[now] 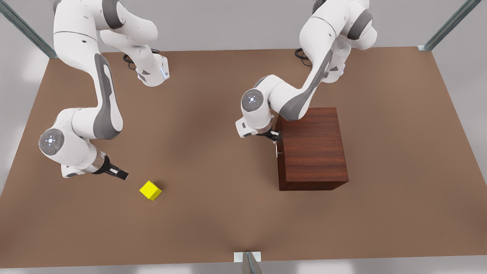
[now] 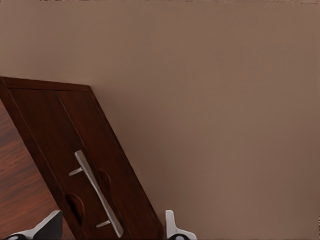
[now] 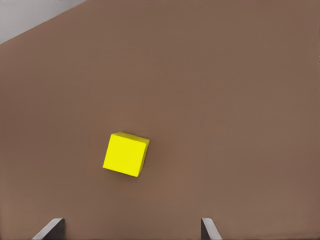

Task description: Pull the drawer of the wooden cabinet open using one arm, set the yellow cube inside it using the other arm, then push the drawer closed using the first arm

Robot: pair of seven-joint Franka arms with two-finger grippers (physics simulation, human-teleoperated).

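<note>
Small yellow cube (image 1: pixel 150 190) at lower left of the front view, on brown table (image 1: pixel 213 213); boxy dark wooden cabinet (image 1: pixel 314 150) right of centre, well apart.

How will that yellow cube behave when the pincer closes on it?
The cube looks rigid, with flat faces, so it should sit still rather than roll on the table. It lies turned relative to the open right pincer, so the fingers may meet corners and twist it. Its smooth, plain surface might slip under a light squeeze.
</note>
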